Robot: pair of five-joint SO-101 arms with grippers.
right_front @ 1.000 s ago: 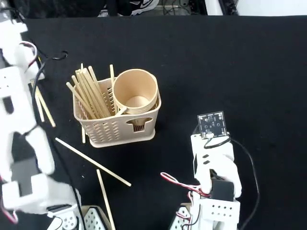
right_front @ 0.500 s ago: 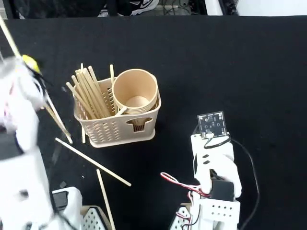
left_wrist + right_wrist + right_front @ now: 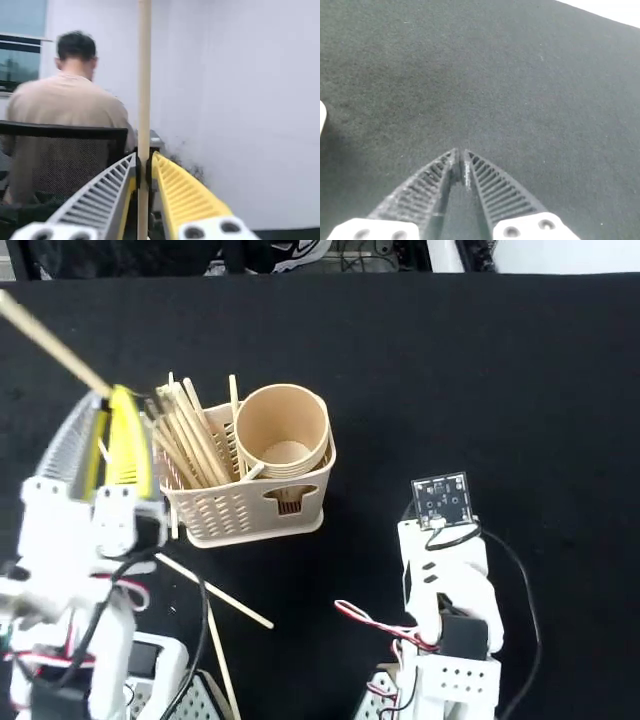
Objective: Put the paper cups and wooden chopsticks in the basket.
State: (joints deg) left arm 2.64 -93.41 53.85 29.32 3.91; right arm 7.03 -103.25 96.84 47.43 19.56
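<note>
- We count the paper cups (image 3: pixel 283 430) as done: they sit nested in the right half of the basket (image 3: pixel 245 508).
- We see a bundle of wooden chopsticks (image 3: pixel 185 435) leaning in the basket's left half, so most of that job looks finished too.
- Our left gripper (image 3: pixel 144 162) is clamped on one chopstick (image 3: pixel 50 340). It hangs above the counter (image 3: pixel 450 370) just beside the basket's left edge, and the stick slants up and away from the basket.
- This stick is not in yet. We judge it needs swinging over the left half and letting go.
- Two more sticks lie loose on the counter in front of the basket: a long slanted one (image 3: pixel 225 598) and a second one (image 3: pixel 222 660) nearer the arm's base.
- Our right gripper (image 3: pixel 459 165) is pinched together on nothing, low over bare counter well apart from the basket.
- By our reckoning, at least four sticks are left.
</note>
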